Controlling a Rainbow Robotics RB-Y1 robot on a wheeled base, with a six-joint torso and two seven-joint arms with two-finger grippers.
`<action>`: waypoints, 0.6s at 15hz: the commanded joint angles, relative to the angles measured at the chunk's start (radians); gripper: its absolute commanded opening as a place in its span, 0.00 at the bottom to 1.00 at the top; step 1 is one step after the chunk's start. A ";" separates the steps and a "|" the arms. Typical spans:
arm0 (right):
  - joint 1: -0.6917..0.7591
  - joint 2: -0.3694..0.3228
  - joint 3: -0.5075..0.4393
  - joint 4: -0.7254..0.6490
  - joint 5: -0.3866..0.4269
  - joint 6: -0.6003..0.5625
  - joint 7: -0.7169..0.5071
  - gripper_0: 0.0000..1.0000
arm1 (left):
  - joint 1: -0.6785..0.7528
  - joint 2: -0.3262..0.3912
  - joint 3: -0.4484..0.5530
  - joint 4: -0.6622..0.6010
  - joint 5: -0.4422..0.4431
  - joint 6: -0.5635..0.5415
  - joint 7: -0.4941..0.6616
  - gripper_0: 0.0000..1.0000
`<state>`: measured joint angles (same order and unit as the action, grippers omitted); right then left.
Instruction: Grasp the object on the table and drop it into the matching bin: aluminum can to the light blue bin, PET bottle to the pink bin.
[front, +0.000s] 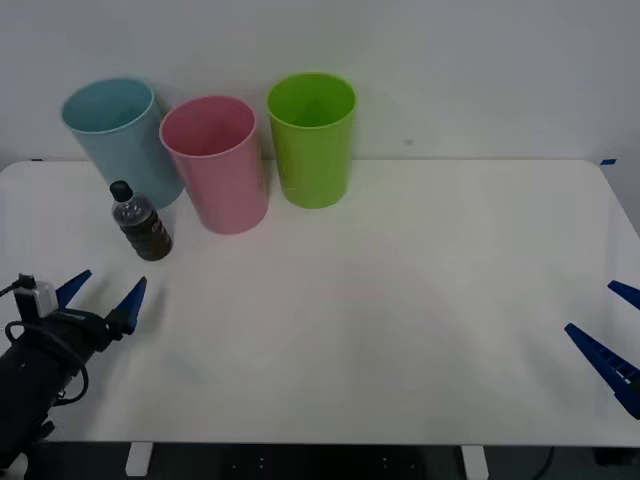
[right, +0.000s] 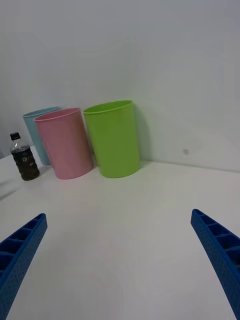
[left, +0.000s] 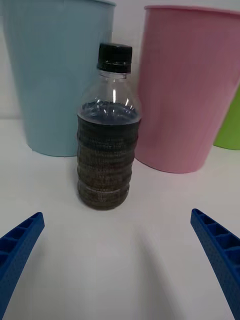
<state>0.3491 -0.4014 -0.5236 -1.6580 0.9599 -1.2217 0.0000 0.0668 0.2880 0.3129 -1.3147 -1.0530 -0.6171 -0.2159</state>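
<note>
The left gripper (front: 102, 296) hovers low over the white table (front: 400, 300) near its left front, its blue ribbed, wedge-shaped fingers (left: 215, 250) spread wide and holding nothing. Just ahead of it, apart from the fingers, stands the PET bottle (front: 140, 224): small, clear plastic, upright, with a ridged black cap, a ringed body and dark brown contents filling it to the shoulder. Close behind the bottle rise the smooth, round light blue bin (front: 122, 135) and the pink bin (front: 216, 162), both widening toward the rim, with the bottle in front of the gap between them. Beside the pink bin stands a lime green bin (front: 313, 137) of like shape. The right gripper (front: 618, 335) waits at the table's right edge, its fingers (right: 220, 255) also spread wide.
</note>
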 joint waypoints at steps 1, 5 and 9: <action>0.000 0.000 0.000 0.000 0.000 0.000 0.000 1.00 | -0.030 -0.030 0.000 0.000 -0.027 0.060 -0.007 1.00; 0.000 0.000 0.000 0.000 0.000 0.000 0.000 1.00 | -0.101 -0.047 0.006 0.068 -0.042 0.091 -0.016 1.00; 0.000 0.000 0.000 0.000 0.000 0.000 0.000 1.00 | -0.183 -0.049 0.014 0.143 -0.070 0.108 -0.019 1.00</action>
<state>0.3491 -0.4014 -0.5236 -1.6580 0.9599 -1.2217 0.0000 -0.1028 0.2402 0.3266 -1.1845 -1.1187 -0.5147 -0.2337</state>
